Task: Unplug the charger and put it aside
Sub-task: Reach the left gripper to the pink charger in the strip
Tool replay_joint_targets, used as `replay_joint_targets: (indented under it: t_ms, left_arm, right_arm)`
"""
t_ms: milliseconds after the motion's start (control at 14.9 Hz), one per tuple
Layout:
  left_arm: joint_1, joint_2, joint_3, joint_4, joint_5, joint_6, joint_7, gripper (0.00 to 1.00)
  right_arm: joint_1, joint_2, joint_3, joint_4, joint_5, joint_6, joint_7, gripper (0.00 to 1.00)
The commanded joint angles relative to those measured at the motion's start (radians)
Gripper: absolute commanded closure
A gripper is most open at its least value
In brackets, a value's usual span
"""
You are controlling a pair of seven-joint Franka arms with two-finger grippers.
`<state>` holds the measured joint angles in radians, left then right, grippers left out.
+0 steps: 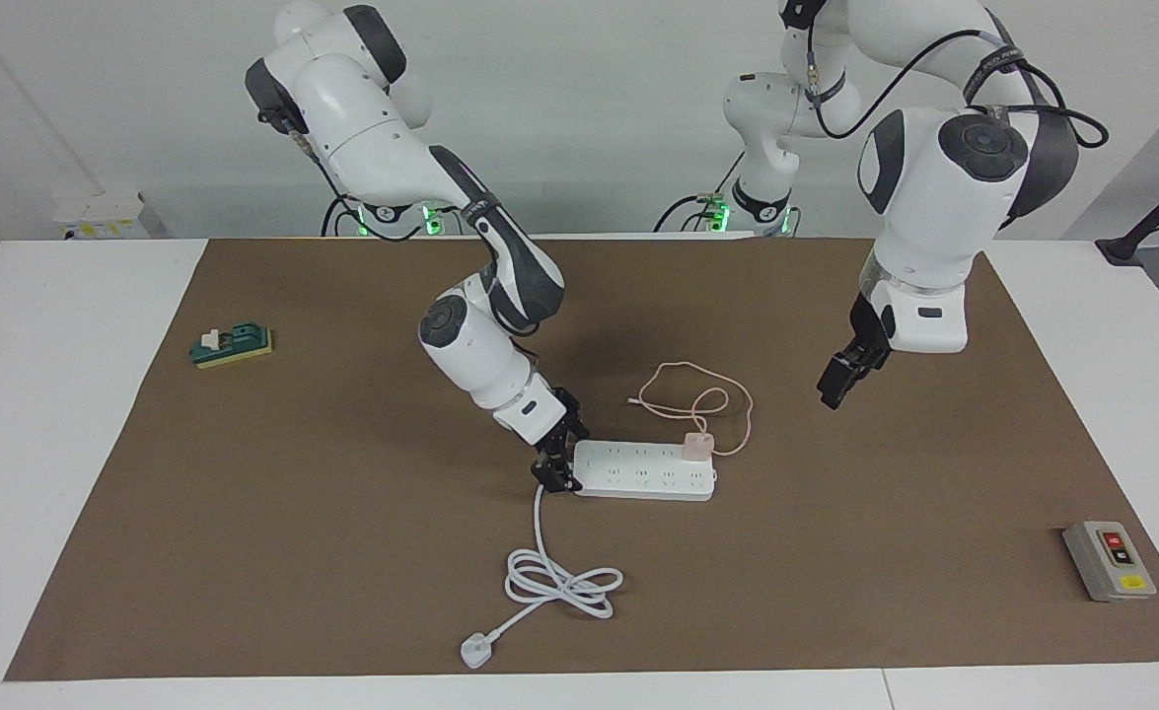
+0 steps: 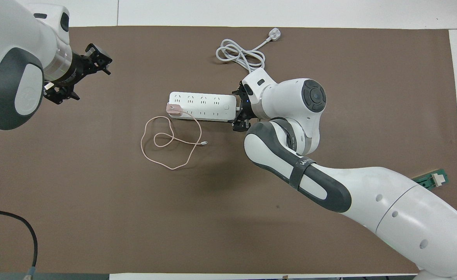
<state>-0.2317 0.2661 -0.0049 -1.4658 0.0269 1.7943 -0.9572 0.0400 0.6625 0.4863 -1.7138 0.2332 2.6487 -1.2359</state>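
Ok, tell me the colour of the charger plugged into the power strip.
Pale pink, matching its thin cable; the charger shows best in the facing view.

arms: glossy white shells, dark grey joint caps | grippers: black | black cables looped outside | green lights at bases

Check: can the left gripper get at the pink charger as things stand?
Probably yes. The left gripper is up in the air, open, toward the charger's end of the power strip. The right gripper is at the strip's cord end, out of the way.
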Motion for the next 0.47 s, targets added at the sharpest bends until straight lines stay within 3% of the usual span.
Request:
replay_joint_targets:
  t_ms: [0,401]
  left_arm:
    - [-0.011,0.015,0.011,0.025,-0.064,-0.029,-0.194,0.00]
    - [-0.043,0.027,0.010,0.024,-0.065,-0.026,-0.492,0.00]
  right_arm:
    - [-0.005,0.040,0.015,0.028,-0.017,-0.024,-0.065,0.00]
    - [0.003,0.057,0.023,0.057,-0.008,-0.062,-0.079,0.00]
